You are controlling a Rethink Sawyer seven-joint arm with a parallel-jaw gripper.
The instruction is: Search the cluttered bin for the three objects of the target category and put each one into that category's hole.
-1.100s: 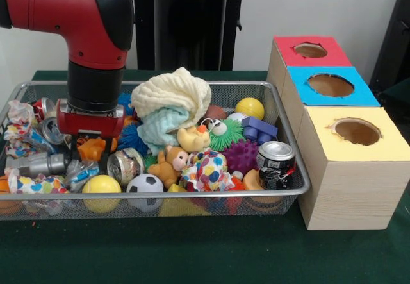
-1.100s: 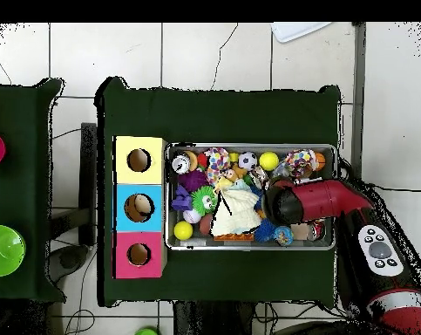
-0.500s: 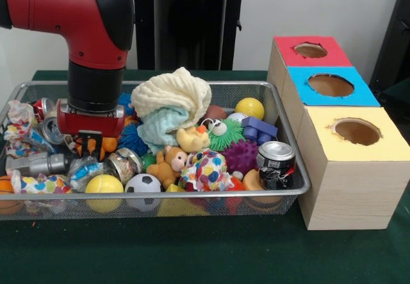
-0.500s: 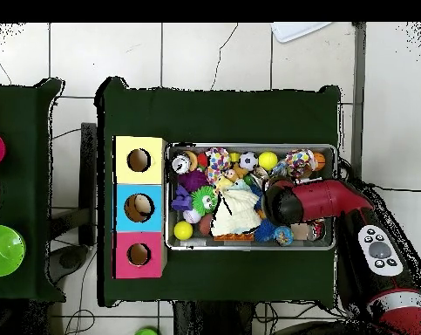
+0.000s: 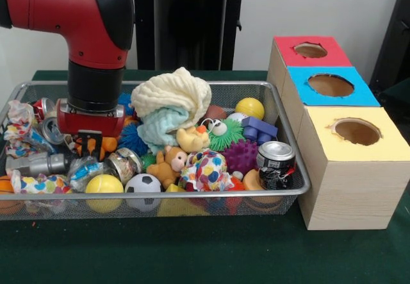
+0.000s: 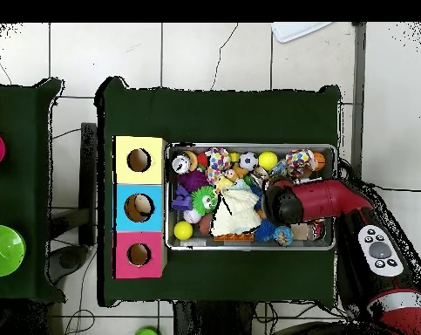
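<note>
Arm: we see the red and black arm (image 5: 90, 34) coming down into the left part of the wire bin (image 5: 291, 144); from above it covers the bin's right part.
Gripper: the gripper (image 5: 90, 148) sits low among the clutter, just above an orange toy (image 5: 96, 145).
Fingers: dark tips show either side of the orange toy, but we cannot tell whether they are clenched on it or released.
Bin: it stands on the green surface (image 5: 205, 252), beside the box with holes (image 5: 349, 168), filled from edge to edge.
Holes: yellow hole (image 5: 357, 131) nearest the camera, blue hole (image 5: 330, 84) in the middle, red hole (image 5: 311, 50) farthest.
Cloths: a cream cloth (image 5: 172, 91) lies heaped over a pale green one (image 5: 160, 129) in the bin's middle.
Cans: a black can (image 5: 276, 164) stands upright at the bin's corner nearest the yellow hole; crushed cans (image 5: 46, 118) lie at the left edge.
Balls: a yellow ball (image 5: 102, 184) and a football (image 5: 144, 184) rest against the near edge; another yellow ball (image 5: 250, 108) lies at the far edge.
Soft toys: a brown bear (image 5: 168, 164) and a purple spiky ball (image 5: 242, 156) lie near the middle.
</note>
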